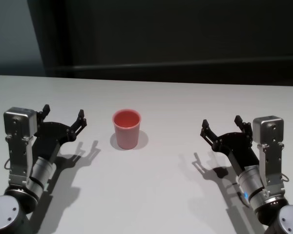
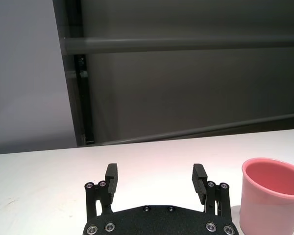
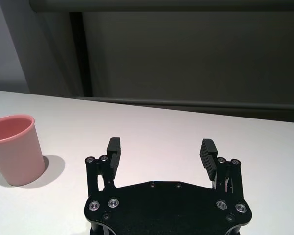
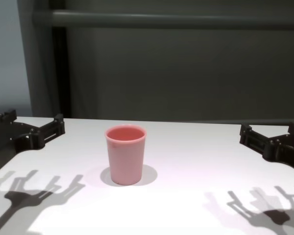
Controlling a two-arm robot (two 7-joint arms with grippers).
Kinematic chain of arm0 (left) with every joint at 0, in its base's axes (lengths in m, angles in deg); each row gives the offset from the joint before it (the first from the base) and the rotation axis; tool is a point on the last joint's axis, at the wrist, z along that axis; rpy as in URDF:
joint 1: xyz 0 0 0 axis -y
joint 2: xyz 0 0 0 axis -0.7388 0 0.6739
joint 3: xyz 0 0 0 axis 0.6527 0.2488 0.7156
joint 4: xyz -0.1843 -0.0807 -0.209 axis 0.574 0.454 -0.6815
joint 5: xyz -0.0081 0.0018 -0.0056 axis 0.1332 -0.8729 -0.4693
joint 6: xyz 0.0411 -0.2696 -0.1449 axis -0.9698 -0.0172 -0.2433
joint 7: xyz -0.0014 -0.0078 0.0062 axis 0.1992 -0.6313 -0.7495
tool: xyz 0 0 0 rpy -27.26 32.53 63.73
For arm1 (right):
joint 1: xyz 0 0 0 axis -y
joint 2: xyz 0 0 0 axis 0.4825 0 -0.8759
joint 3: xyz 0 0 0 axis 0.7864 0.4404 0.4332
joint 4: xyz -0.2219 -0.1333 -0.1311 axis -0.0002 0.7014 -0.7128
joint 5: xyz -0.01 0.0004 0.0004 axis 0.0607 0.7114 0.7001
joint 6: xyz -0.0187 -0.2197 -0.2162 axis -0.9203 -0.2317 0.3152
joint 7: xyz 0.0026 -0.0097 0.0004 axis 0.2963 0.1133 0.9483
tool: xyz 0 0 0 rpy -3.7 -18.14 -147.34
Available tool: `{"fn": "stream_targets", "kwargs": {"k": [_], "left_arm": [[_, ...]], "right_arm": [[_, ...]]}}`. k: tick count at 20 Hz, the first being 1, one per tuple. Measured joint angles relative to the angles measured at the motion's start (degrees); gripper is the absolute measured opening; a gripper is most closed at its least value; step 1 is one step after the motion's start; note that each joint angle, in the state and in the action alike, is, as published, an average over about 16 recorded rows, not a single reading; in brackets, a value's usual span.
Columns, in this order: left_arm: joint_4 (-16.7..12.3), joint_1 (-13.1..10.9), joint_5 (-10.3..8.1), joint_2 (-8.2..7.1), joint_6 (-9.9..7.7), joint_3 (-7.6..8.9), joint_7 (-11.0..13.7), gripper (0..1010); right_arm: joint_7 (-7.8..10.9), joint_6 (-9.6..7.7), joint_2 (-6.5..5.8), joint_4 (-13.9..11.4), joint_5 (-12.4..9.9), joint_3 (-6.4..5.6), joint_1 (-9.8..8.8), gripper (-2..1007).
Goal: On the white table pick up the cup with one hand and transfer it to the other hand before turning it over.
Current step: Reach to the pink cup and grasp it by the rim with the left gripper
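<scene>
Standing upright mid-way on the plain white matte table (image 1: 166, 195), the pink plastic cup (image 1: 126, 128) is untouched betw. left gripper (image 1: 63, 117) & right gripper (image 1: 221, 126), both spread wide, empty, arms cut off at frame edge.

Dark wall panel (image 4: 186, 73), backdrop at 12 o'clock; horizontal grey rail (image 4: 176, 19) across it; paler wall section (image 4: 5, 54) at 10 o'clock.

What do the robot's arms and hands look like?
Both arms are made of silver-grey metal tubes with round joints. Each wrist carries a boxy silver block with a small round lens. The left gripper and right gripper are matte black, each with two fingers ending in ribbed pads, held by shiny silver screws. The right arm shows a little blue light.
</scene>
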Motion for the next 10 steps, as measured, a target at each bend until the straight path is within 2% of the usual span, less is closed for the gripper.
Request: {"fn": "stream_targets", "kwargs": {"k": [10], "left_arm": [[0.0,0.0,0.00,0.00,0.00,0.00,0.0,1003]], "right_arm": [[0.00,0.00,0.00,0.0,0.0,0.00,0.00,1002]]}}
